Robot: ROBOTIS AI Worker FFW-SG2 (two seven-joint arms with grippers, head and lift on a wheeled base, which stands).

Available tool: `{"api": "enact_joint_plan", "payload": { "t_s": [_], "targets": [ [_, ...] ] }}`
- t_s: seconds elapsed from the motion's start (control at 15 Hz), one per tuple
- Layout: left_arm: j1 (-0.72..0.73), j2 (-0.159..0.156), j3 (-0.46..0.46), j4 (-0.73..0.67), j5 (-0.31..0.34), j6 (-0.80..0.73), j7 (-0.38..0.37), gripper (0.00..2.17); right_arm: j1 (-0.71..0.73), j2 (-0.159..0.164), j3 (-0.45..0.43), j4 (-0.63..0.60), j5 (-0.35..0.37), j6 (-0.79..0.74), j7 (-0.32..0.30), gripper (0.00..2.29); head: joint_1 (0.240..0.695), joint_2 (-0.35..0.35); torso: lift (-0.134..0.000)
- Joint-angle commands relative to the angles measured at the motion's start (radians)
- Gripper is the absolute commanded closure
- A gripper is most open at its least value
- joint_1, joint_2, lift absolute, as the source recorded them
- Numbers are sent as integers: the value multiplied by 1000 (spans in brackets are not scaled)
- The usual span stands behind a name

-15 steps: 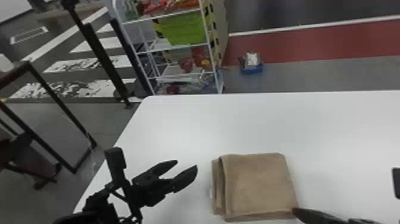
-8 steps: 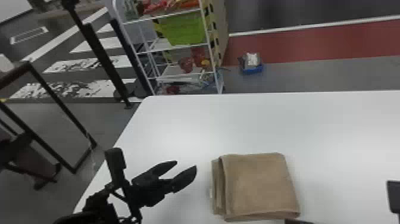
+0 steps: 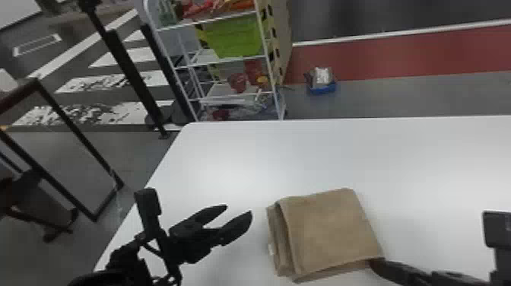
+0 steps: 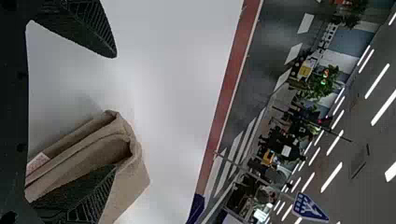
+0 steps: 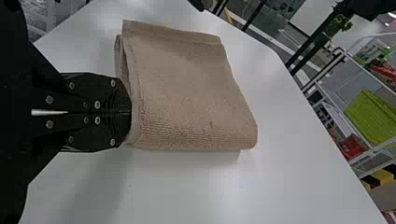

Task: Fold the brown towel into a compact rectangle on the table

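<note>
The right claw (image 5: 130, 112) has its two fingers pressed flat together. Its tips touch the edge of the brown towel (image 3: 330, 232), but whether a bit of cloth is pinched between them, one cannot tell. Think of a clock laid on the towel, with the robot at six. The right claw is at the corner near five o'clock. The left claw (image 3: 238, 210) waits just beside the towel at nine o'clock, its fingers spread apart with nothing in them.

The towel lies on the white table (image 3: 235, 159), folded into a neat, thick block. At nine o'clock, the lower layers poke out past the top one, and a small white tag (image 3: 270, 249) peeps out there.

The job looks almost done, and this seems to be the tidying part. To do it well, the right claw should nudge or pat the corner softly, keeping low and going slow. A hard push could slide the whole towel or wrinkle the top. If it has caught some cloth, it should let go before it backs away.

Past the table, at eleven o'clock, stands a white rack (image 3: 220, 91) with a green bin (image 3: 239, 36).

Counting up: one towel, one tag, two claws, four fingers, one table, one rack, one green bin.
</note>
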Motion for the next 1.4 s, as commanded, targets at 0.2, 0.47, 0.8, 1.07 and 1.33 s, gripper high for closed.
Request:
{"api": "enact_joint_plan", "payload": {
  "t_s": [0.2,0.47,0.8,1.07,1.33],
  "targets": [
    [6,-3,11,-4,4,11,-10,33,-125,1,0,117,7,-58,-36,1646,695,339,-124],
    [-2,-2,11,-3,6,11,-13,33,-297,1,13,282,9,-120,-36,1646,695,318,-124],
    [-5,8,17,7,6,11,-14,33,-461,1,63,492,-8,-243,-16,1646,695,307,-124],
    [-6,5,11,-3,1,26,-13,33,-530,1,94,570,-57,-239,30,1646,695,323,-124],
    [-5,0,14,-12,-5,50,-13,33,-461,1,54,450,-106,-160,65,1646,695,343,-124]
  ]
}}
